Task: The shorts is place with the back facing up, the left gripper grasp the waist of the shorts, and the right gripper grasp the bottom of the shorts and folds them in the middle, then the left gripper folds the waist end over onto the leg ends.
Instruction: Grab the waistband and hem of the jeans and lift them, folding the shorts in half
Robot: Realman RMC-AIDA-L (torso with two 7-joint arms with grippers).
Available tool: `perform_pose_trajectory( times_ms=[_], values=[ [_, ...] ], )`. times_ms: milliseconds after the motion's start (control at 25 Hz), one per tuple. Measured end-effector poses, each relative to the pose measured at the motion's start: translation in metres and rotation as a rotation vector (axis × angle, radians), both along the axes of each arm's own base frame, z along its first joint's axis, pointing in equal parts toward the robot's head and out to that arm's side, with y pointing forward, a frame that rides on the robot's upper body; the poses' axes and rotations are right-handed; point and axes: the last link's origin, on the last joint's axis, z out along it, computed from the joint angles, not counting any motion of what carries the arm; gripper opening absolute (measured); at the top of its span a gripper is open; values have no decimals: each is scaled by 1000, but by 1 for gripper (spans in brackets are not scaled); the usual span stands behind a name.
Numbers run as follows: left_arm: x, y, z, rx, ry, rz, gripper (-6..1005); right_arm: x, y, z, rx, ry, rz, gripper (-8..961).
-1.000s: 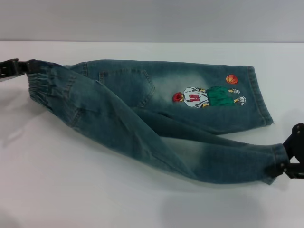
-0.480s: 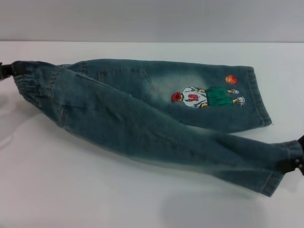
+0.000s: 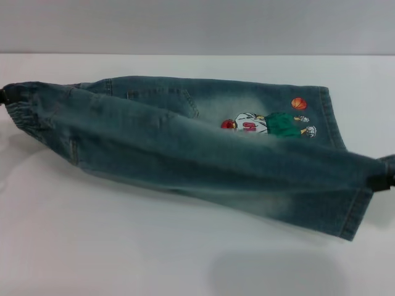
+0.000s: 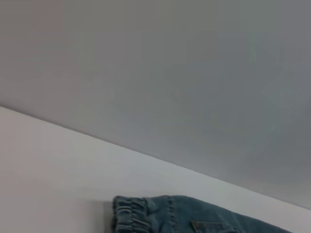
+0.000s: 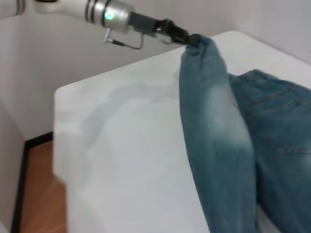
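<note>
Since the earlier frame the lifted near leg has swung farther over the back leg, now hiding the lower part of the cartoon print. In the head view the shorts (image 3: 197,148) hang stretched above the white desk (image 3: 123,246) — left hand (image 3: 5,97) clamped on the waist (image 3: 24,108), right hand (image 3: 384,180) clamped on the hem. The lengthwise fold looks about half done; the waist-to-legs fold remains. The left wrist view shows only the ruffled waistband resting on the desk. The right wrist view shows faded denim, taut, pinched by the far left hand.
</note>
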Motion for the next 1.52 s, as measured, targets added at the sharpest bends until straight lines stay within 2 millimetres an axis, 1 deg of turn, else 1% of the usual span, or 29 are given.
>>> perform_pose_trajectory(
  times_ms=[160,200,320,400,440,560,600,1120,1360,1520],
  values=[
    [0,2,0,8,5,3,54,5,9,2,71,2,-30,-2],
    [2,6,-1,15,11,0,54,7,14,3,115,10,-49,-2],
    [6,11,-3,27,16,-3,54,9,17,3,138,15,-63,-2],
    [11,18,-6,34,24,-11,55,14,24,2,173,14,-88,0],
    [11,18,-6,34,24,-11,55,14,24,2,173,14,-88,0],
    [18,25,-10,36,37,-28,55,18,33,2,228,9,-112,-1],
    [22,30,-12,36,47,-38,55,19,37,2,254,11,-118,-1],
    [39,54,-25,57,117,-64,55,21,63,0,416,54,-143,-1],
    [45,61,-31,63,148,-74,55,23,77,-4,479,84,-179,-1],
    [48,67,-36,65,170,-76,56,24,88,-13,507,88,-200,-1]
  ],
)
